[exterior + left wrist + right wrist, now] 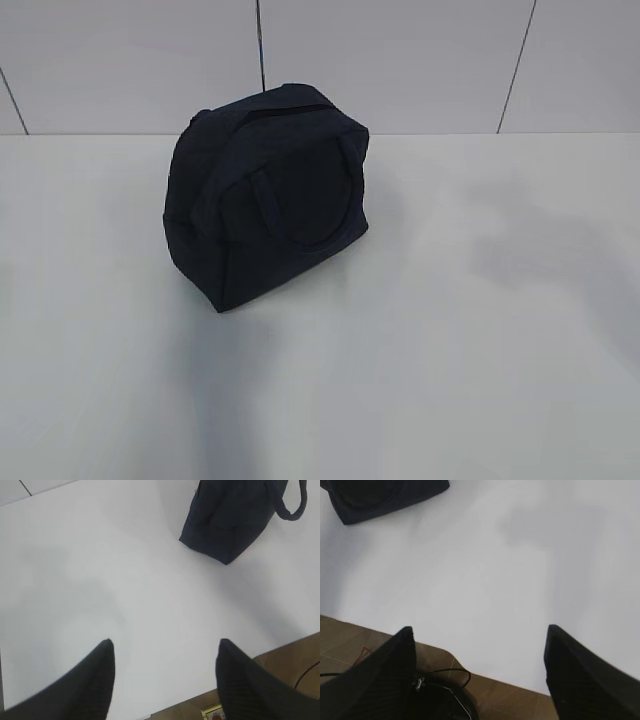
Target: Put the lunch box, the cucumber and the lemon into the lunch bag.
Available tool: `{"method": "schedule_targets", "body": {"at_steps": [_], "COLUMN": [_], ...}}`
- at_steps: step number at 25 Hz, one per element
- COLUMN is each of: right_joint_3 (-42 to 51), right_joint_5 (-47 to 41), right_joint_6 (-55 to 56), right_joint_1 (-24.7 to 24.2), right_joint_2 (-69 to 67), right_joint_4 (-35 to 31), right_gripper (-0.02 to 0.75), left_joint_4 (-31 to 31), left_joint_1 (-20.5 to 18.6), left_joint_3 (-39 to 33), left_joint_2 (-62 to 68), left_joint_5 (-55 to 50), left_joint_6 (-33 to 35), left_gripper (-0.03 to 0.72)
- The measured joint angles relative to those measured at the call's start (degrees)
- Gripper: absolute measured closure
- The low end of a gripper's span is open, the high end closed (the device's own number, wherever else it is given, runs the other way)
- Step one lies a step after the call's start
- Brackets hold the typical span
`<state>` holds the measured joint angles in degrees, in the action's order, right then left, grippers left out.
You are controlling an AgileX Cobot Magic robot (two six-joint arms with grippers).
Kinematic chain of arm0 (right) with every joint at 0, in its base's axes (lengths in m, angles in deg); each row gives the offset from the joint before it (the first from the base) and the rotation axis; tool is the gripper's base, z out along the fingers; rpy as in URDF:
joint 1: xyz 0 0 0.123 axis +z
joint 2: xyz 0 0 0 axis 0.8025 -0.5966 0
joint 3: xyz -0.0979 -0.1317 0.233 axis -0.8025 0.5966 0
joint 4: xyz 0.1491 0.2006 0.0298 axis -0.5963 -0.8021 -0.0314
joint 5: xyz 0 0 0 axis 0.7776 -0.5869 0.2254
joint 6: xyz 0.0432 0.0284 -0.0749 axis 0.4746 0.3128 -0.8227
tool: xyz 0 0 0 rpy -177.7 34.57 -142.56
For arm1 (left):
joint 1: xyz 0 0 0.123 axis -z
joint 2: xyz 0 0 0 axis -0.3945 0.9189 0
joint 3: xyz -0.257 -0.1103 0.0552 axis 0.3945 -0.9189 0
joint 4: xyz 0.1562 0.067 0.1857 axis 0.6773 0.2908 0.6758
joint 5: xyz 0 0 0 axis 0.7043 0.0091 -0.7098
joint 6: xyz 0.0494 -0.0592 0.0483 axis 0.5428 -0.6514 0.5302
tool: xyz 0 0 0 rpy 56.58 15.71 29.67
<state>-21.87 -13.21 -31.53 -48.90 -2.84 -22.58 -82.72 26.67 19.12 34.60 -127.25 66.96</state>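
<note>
The dark navy lunch bag [268, 195] stands alone on the white table [450, 330], left of centre, its handles lying against its side and its top looking closed. It also shows at the top right of the left wrist view [235, 515] and at the top left of the right wrist view [380, 495]. The lunch box, the cucumber and the lemon are out of view. My left gripper [164, 642] is open and empty over the table near its front edge. My right gripper [479, 629] is open and empty over the front edge. Neither gripper shows in the exterior view.
The table's front edge [260, 652] runs under both grippers, with brown floor [530, 700] below it. A dark base with cables [445, 690] sits under the right gripper. A white tiled wall [400, 60] stands behind the table.
</note>
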Motion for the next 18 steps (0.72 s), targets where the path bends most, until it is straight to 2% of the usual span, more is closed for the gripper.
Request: {"method": "schedule_targets", "body": {"at_steps": [9,18], "right_joint_3": [16.03,23.48], "right_joint_5": [4.62,7.32], "right_joint_6": [0.00,0.00], "right_joint_1": [0.00,0.00], "right_joint_2": [11.21,20.08], "right_joint_4": [-1.89,-2.96], "right_gripper": [0.148,0.148], "left_joint_4": [0.01,-0.17], "left_joint_1": [0.00,0.00], "left_joint_3": [-11.34,-17.76], "left_joint_2": [-17.76,-24.90], "left_joint_5": [3.75,4.67], "left_joint_6": [-10.51,-11.76], "left_gripper": [0.228,0.230]}}
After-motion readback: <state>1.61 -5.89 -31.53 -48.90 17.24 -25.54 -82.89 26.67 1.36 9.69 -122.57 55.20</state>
